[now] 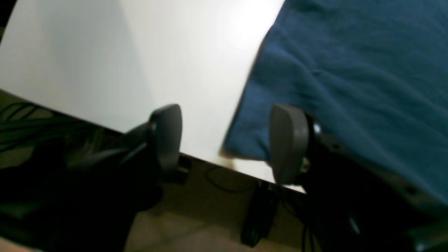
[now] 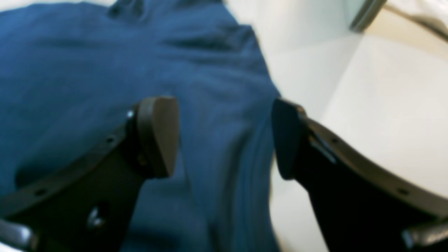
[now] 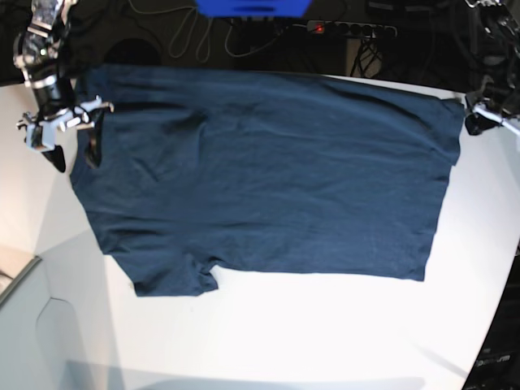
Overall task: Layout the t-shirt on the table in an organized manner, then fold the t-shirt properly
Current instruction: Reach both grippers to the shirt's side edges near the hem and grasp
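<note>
The dark navy t-shirt lies spread flat across the white table, with a short sleeve at the lower left. My right gripper hovers over the shirt's left edge; in the right wrist view its jaws stand open above the t-shirt, nothing pinched between the fingers. My left gripper sits at the shirt's far right corner. In the left wrist view this gripper is open over the table's edge, and the t-shirt corner lies just beside one finger.
A power strip and cables lie behind the table's far edge, beside a blue object. A pale grey box corner shows at the lower left. Below the table edge the left wrist view shows floor and cables.
</note>
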You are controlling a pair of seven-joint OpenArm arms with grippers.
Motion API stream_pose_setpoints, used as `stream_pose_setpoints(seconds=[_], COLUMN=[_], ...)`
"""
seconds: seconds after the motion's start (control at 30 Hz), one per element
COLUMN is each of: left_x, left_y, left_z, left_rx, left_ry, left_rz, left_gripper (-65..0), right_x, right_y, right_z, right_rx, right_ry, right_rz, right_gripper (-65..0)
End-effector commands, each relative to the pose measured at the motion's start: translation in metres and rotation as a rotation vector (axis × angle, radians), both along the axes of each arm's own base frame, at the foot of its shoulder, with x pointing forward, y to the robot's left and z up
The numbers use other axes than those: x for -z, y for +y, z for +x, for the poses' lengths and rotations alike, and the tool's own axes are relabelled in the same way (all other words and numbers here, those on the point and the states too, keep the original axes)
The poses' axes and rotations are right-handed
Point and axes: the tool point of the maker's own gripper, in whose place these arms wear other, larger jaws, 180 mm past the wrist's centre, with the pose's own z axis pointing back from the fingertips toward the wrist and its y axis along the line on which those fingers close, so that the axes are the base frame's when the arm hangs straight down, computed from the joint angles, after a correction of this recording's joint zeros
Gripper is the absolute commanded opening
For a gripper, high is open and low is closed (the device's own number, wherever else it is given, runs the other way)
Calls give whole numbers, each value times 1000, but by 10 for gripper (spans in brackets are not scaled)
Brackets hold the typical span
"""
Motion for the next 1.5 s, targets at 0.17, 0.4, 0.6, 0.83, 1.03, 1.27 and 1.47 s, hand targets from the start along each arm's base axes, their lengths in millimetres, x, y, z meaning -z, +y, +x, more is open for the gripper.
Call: stream_pose_setpoints(seconds=[0.17,0.4,0.6,0.83,1.03,1.27,1.47], left_x=[-41,-70,-70,-61,-34,-13,4], left_y=[8,6,12,-7,-24,-35,-39], left_z=[49,106,146,199,227,251,255], left_rx=[7,-12,-41,53,65,72,64], left_ry=[-159,-292,-329,-315,-314,-320,-300], left_rz=[40,-5,-84,-13,-55,-71,-117], left_gripper=[-266,-266,-266,-266,-266,-266,-266], right_x=[-1,16,34,40,49,59,74], right_y=[-14,-23,-26,-32,-51,-52,-42], right_z=[83,162,190,200,193,185,172], right_rx=[-13,-38,-59,0,104,132,122], right_ry=[62,166,258,230,222,244,278], right_rz=[-70,-73,17,69,21,9,20], right_gripper=[-230,-228,-227,-227,-227,-227,-231])
